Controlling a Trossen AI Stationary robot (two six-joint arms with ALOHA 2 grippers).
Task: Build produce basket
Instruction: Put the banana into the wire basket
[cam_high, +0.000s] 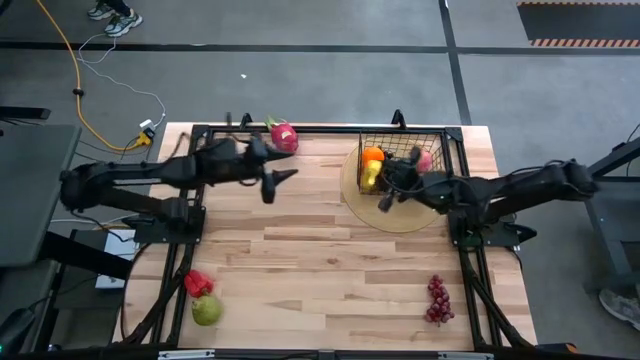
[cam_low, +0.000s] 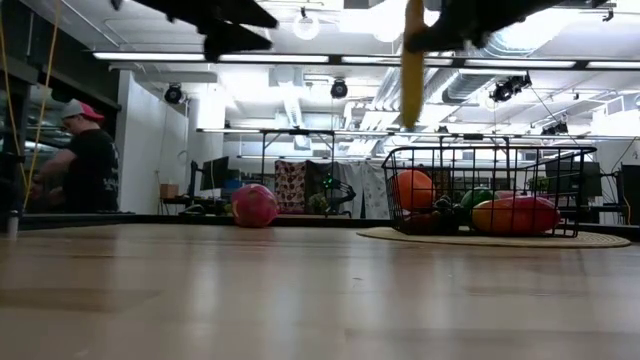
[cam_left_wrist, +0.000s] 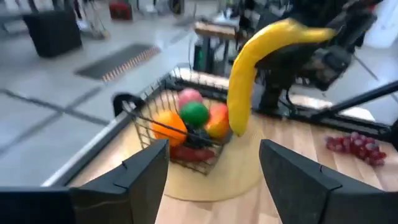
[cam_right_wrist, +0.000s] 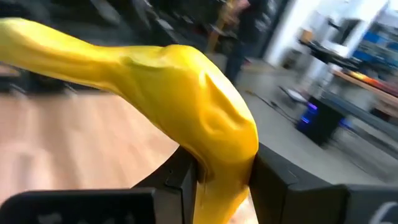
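The black wire basket (cam_high: 430, 150) stands on a round tan disc (cam_high: 400, 215) at the table's far right, holding an orange, a green fruit and red and pink produce (cam_left_wrist: 196, 118). My right gripper (cam_high: 388, 192) is shut on the yellow banana (cam_left_wrist: 245, 74) just above the basket's left side. My left gripper (cam_left_wrist: 214, 149) is open and empty in the air at the far middle (cam_high: 276, 182). The pink dragon fruit (cam_high: 283, 135) lies near the far edge. The red pepper (cam_high: 197, 283), green pear (cam_high: 206, 310) and purple grapes (cam_high: 437, 298) lie near the front edge. My right gripper pinches the banana near the middle (cam_right_wrist: 219, 163) between its two fingers (cam_right_wrist: 183, 177), which lie across it. The skin is creased in at the pinch. The banana hangs down from the gripper (cam_low: 412, 70), clear of the basket's rim and the table.
Black frame rails (cam_high: 300, 128) run along the table's far and side edges. Bare wood (cam_high: 320, 260) lies between the near-left fruits and the grapes. A person (cam_low: 85, 160) stands in the room beyond the table's left.
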